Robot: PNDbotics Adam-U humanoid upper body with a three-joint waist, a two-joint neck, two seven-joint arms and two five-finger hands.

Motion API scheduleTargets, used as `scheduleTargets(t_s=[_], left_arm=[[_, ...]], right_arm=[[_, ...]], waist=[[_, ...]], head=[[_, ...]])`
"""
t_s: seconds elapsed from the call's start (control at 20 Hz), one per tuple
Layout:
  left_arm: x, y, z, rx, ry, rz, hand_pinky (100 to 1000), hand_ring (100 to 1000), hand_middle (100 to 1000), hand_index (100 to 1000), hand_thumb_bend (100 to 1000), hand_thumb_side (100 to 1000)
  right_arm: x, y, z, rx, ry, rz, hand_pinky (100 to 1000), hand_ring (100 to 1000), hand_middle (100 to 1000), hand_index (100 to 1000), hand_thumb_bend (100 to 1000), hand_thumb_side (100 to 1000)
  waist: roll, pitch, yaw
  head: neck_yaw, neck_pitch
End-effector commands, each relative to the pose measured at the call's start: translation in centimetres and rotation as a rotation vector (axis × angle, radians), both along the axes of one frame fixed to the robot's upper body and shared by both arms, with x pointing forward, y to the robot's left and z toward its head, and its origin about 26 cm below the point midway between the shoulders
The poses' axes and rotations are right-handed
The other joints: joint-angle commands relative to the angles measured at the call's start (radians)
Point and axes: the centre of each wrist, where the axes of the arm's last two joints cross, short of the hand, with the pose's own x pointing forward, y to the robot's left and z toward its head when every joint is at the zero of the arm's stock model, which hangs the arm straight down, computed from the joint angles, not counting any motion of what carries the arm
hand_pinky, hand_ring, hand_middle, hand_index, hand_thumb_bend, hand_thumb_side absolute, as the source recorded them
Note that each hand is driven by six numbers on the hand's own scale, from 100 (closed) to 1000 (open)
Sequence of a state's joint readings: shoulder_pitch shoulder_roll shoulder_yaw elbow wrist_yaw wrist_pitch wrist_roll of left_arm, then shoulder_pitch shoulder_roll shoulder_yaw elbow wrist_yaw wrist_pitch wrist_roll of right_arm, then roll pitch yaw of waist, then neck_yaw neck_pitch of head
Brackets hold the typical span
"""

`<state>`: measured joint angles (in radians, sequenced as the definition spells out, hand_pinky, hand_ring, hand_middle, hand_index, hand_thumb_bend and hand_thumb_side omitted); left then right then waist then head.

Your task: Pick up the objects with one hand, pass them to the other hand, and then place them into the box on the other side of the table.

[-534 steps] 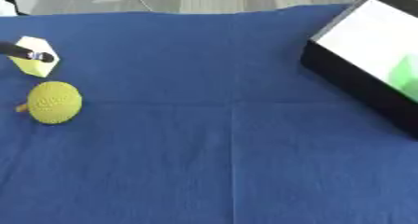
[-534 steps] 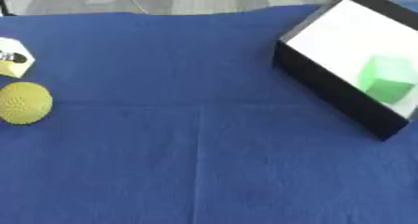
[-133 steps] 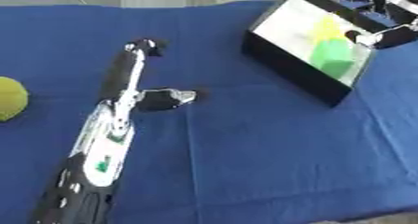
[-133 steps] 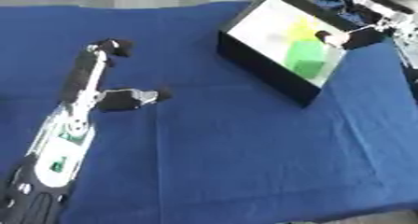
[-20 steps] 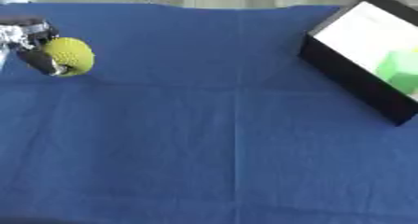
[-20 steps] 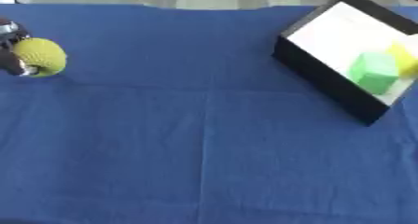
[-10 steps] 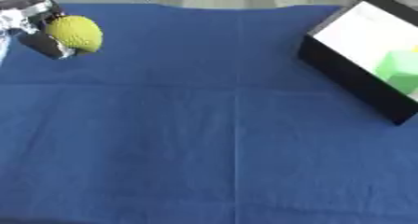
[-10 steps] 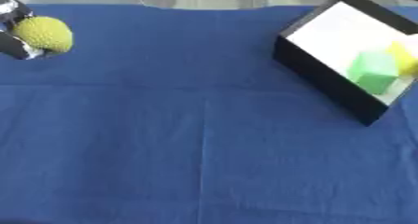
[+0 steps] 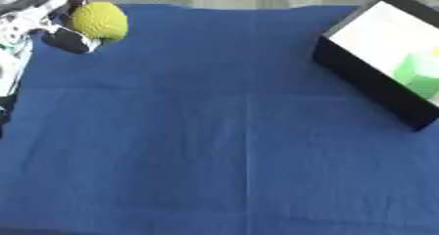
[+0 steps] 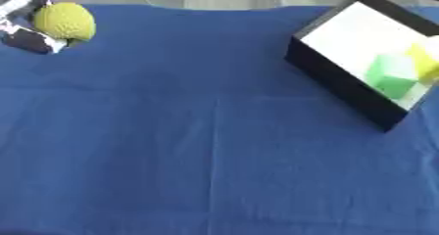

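Yellow ball (image 9: 99, 20) held up at the table's far left corner

It's gripped by the left hand (image 9: 47, 18), fingers curled round it; the black box (image 10: 343, 84) with green block (image 10: 390, 75) sits far right.

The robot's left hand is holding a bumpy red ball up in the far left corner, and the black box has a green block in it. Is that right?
Not quite: the bumpy round ball is yellow, not red, as the left eye view shows. The rest holds: the left hand grips it at the far left corner, and the black box has a green block in it.

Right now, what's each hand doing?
Left hand: shut on the yellow ball, at the far left.
Right hand: not in view.
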<state>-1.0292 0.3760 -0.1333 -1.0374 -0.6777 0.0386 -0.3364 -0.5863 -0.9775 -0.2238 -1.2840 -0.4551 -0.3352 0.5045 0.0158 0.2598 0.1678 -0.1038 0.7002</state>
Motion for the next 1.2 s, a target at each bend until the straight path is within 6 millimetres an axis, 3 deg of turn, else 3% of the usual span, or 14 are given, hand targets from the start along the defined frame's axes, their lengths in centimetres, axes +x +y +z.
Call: scheduleTargets(t_s=[0.05, 0.65, 1.2], left_arm=[[-0.4, -1.5, 0.6, -0.064, -0.06, -0.035, 572, 566, 457, 497, 157, 100], [-2.4, -7.6, -2.2, -0.184, -0.1, -0.199, 570, 559, 453, 493, 101, 100], [-3.4, -11.2, -4.5, -0.212, -0.149, -0.251, 569, 559, 454, 493, 100, 100]], right_arm=[[0.2, 1.3, 2.0, -0.061, -0.027, 0.027, 879, 1000, 912, 909, 100, 311], [3.2, 4.5, 0.9, -0.226, 0.018, 0.042, 881, 1000, 900, 899, 100, 304], [5.5, 6.6, -0.5, -0.311, 0.06, 0.095, 881, 1000, 901, 901, 100, 310]], waist=[[-0.01, -0.049, 0.0], [-0.026, -0.051, 0.002], [-0.033, -0.052, 0.008]], head=[[-0.005, -0.013], [-0.018, -0.025], [-0.036, -0.01]])
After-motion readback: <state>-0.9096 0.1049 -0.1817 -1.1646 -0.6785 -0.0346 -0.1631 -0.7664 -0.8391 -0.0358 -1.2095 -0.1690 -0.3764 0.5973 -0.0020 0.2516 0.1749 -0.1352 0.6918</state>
